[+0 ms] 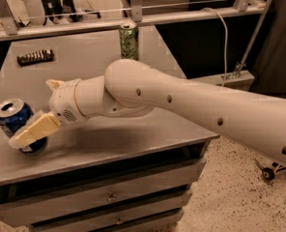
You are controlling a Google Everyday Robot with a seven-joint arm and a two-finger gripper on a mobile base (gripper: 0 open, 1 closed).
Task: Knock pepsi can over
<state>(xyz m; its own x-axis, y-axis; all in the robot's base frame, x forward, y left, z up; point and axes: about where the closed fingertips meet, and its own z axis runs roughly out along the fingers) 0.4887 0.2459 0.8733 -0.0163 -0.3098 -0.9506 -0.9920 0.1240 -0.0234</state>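
The pepsi can [11, 117] is blue with a silver top and stands near the front left edge of the grey table [99, 71]. My gripper [31, 130] is at the end of the white arm that reaches in from the right. Its cream-coloured fingers [36, 128] lie across the front of the can and touch it, hiding the can's lower right side.
A green can [129, 40] stands upright at the table's back edge. A dark ridged bar [35, 57] lies at the back left. A metal rail [133, 18] runs behind the table. Drawers [109, 197] sit below the tabletop. Speckled floor lies to the right.
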